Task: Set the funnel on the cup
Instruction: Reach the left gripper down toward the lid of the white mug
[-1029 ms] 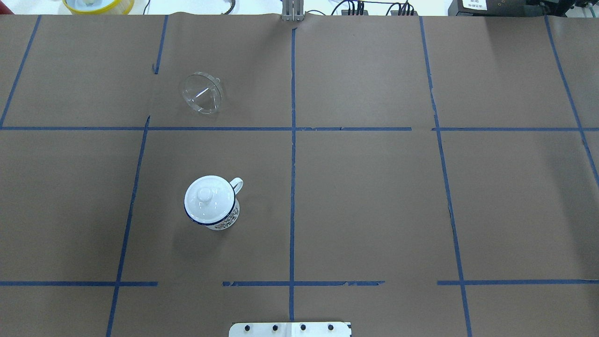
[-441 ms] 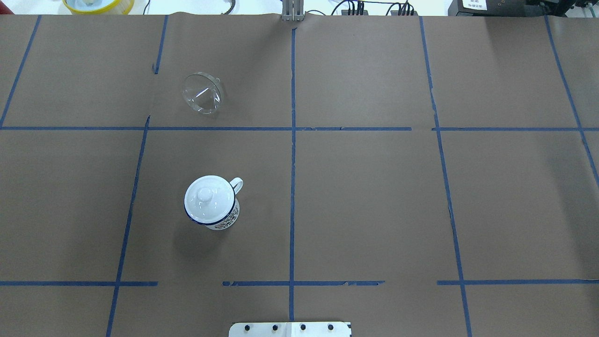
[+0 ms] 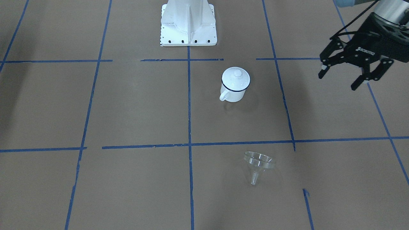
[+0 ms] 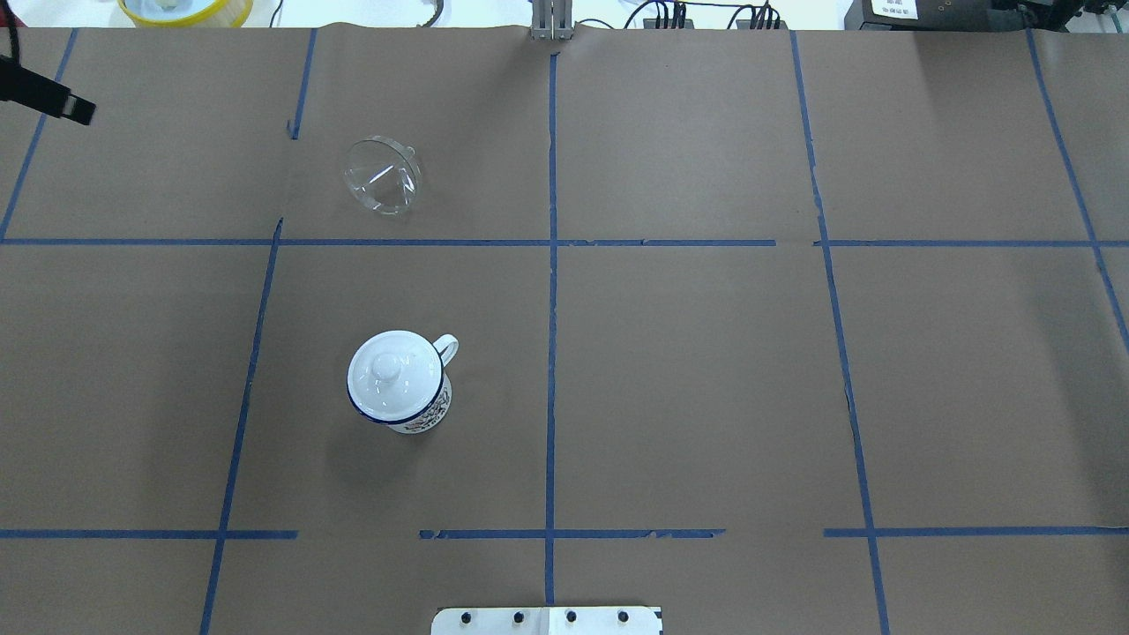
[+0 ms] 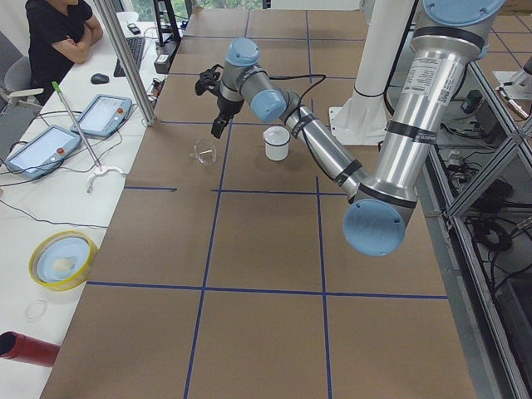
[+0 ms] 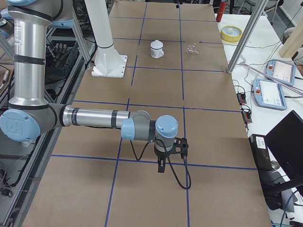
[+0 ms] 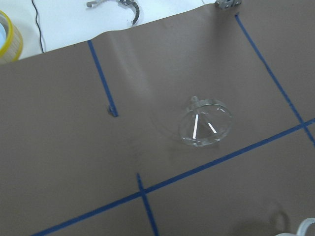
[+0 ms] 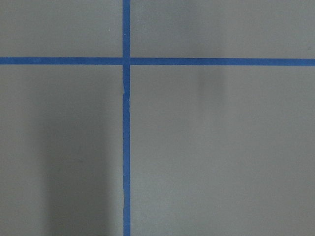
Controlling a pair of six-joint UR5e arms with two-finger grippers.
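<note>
The clear funnel [image 4: 381, 175] lies on its side on the brown paper, far left of centre; it also shows in the front view [image 3: 258, 164] and in the left wrist view [image 7: 205, 123]. The white cup [image 4: 397, 381] with a dark blue rim stands upright nearer the robot, its handle to the right, with a round white knobbed lid [image 4: 388, 366] resting on it. My left gripper [image 3: 338, 81] is open and empty, in the air well to the side of both; one finger [image 4: 63, 103] shows at the overhead view's left edge. My right gripper [image 6: 163, 163] hangs over bare paper far off; it is open and empty.
The white robot base [image 3: 188, 22] stands behind the cup. A yellow-rimmed bowl [image 4: 185, 9] sits on the white side table beyond the paper's far edge. Cables and connectors [image 4: 706, 16] run along that edge. Blue tape lines mark a grid.
A finger of my left gripper has come into the overhead view at its top left edge. The funnel, cup and lid have not moved.
</note>
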